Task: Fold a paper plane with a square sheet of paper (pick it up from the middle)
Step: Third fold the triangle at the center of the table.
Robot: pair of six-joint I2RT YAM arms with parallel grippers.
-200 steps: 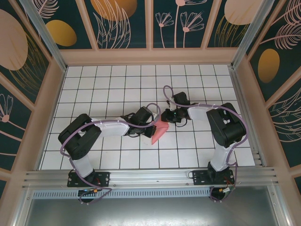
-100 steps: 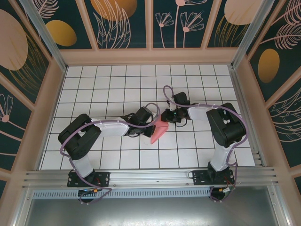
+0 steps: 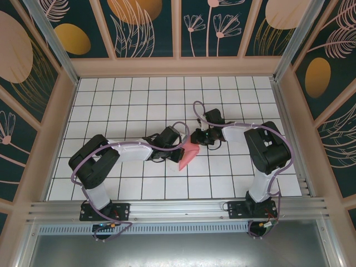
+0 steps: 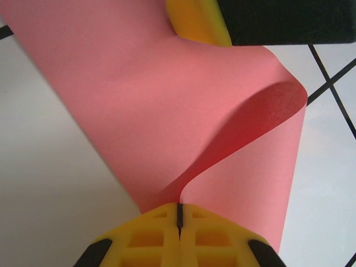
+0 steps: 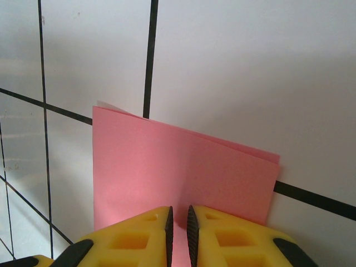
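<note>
left hand [image 4: 179, 216]: pressed together, pinching sheet of paper [image 3: 188, 156] | right hand [image 5: 178, 218]: part open at the opposite edge | position: folded, curled, spanning both hands over tabletop [image 3: 139, 100] centre

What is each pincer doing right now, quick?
The left pincer is closed, pinching the pink paper.
The right pincer is part open over the same paper.

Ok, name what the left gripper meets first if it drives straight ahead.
The pink paper sheet that the left gripper is shut on; beyond, likely the yellow finger of the right gripper, depth unclear.
</note>
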